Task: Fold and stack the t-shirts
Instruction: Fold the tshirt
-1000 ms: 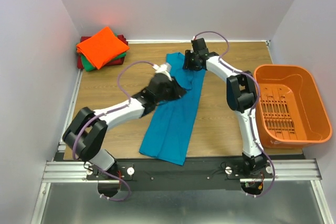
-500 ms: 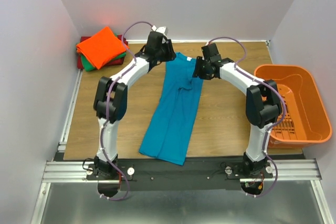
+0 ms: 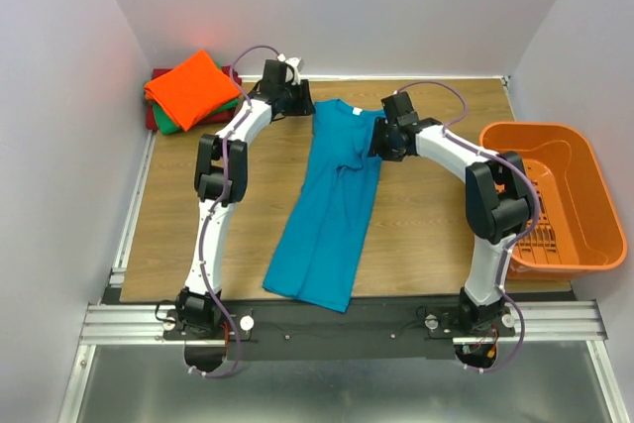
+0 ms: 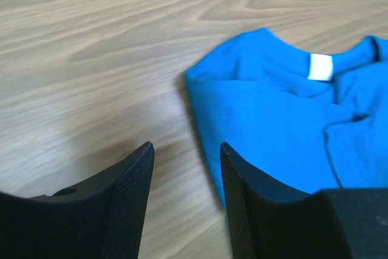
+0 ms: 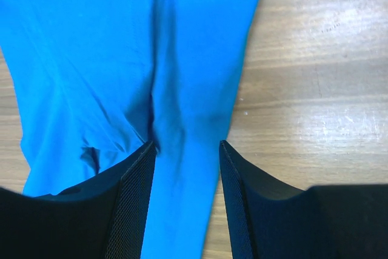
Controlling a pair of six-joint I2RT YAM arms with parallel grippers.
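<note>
both arms at the collar end, jaws empty

left end effector (image 4: pixel 187 150) stands open over bare worktop (image 4: pixel 91 59) — the teal-blue t-shirt (image 3: pixel 327 215) starts just ahead and to its right, shoulder corner nearest. right end effector (image 5: pixel 187 147) is open too, nothing pinched, with cloth directly under its jaws, so i'd call it the nearer one. the shirt's long axis runs from the collar, between the two, back toward the arm bases. the left wrist view catches the white neck label (image 4: pixel 319 67) — only the top view shows the full length and the folded stack (image 3: pixel 193 91), off to the left end effector's left.
</note>
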